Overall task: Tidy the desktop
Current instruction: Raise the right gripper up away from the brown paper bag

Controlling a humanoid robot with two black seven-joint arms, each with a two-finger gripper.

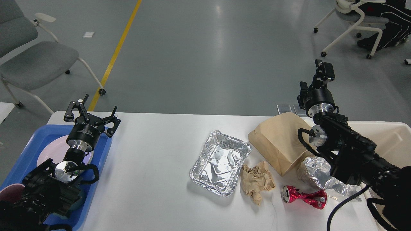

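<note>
The white desktop (154, 179) carries an empty foil tray (221, 162), a crumpled brown paper wad (257, 181), a brown paper bag (279, 141), a crushed red can (303, 196) and a crumpled foil lump (316, 175). My left gripper (91, 112) hovers open and empty over the far end of the blue tray (19, 160). My right gripper (322, 69) is raised beyond the table's far right corner. It is dark and open, and its fingers can be told apart. My right arm covers part of the foil lump.
A cream bin (390, 138) stands at the table's right end, partly behind my right arm. The blue tray holds a pink plate (53, 149) and a dark red cup (8, 192). Chairs stand on the grey floor at far left and far right.
</note>
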